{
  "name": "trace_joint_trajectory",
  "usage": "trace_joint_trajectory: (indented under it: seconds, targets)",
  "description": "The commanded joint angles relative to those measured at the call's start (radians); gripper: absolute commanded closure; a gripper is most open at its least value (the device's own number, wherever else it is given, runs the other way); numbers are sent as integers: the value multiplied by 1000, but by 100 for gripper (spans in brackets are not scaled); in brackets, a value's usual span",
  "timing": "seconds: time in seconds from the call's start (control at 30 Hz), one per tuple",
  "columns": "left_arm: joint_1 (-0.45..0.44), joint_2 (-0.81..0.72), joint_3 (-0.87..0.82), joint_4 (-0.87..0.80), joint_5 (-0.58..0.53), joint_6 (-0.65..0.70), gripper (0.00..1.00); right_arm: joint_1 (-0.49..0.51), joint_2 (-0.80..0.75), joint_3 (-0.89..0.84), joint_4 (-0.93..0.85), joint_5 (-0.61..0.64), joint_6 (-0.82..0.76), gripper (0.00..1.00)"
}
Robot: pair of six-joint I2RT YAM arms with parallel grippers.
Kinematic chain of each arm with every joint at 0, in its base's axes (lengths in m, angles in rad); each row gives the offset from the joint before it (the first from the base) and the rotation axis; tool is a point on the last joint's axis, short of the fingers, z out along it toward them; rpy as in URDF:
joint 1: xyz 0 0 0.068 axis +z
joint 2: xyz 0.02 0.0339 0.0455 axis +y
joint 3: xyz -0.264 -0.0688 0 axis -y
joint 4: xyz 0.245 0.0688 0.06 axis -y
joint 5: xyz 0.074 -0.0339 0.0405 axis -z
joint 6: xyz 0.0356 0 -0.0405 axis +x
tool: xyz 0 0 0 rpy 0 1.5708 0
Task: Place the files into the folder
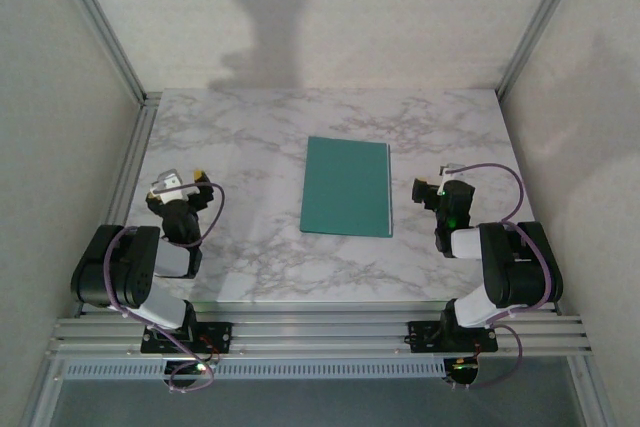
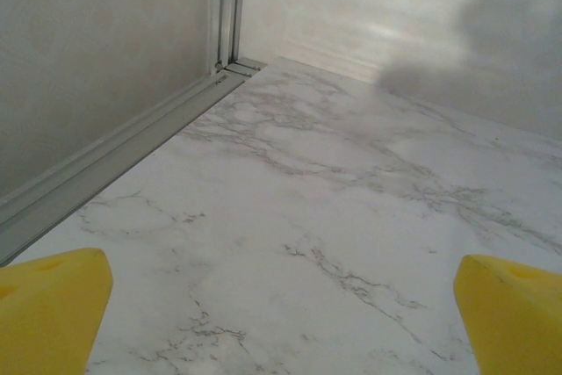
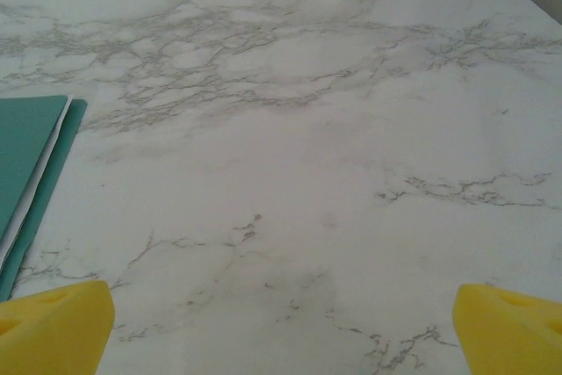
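Centre of the desk (image 1: 250,247), between the arms, lies the folder (image 1: 346,187), flat and closed, with a white sheet edge (image 3: 35,182) between its teal layers. Left tool (image 1: 185,182) and right tool (image 1: 440,185) hover either side, spread wide, holding nothing. Likely the opening step. Next move probably needs a tool at the cover edge.

I keep my two arms in a lab test cell, not a home or an office. The marble-patterned table (image 1: 260,247) is its centre. Plain pale wall panels (image 1: 50,127) close off the table's left, far and right sides, framed by bare aluminium posts (image 1: 100,22). Along its near edge runs a slotted aluminium rail (image 1: 320,332) with my arm bases (image 1: 185,335) bolted on and purple cables (image 1: 490,166) looping loose.
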State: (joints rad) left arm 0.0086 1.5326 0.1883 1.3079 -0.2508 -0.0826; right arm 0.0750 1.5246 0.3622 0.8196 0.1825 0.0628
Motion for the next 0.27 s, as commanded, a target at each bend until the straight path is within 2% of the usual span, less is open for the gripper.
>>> trace_joint_trajectory:
  seconds: [0.0,0.23]
  targets:
    - [7,3,8,38,-18,-19,0,5,9,19,21,17,-13,1]
    - [7,3,8,36,-16,-19,0,6,11,19,19,15,-14,1]
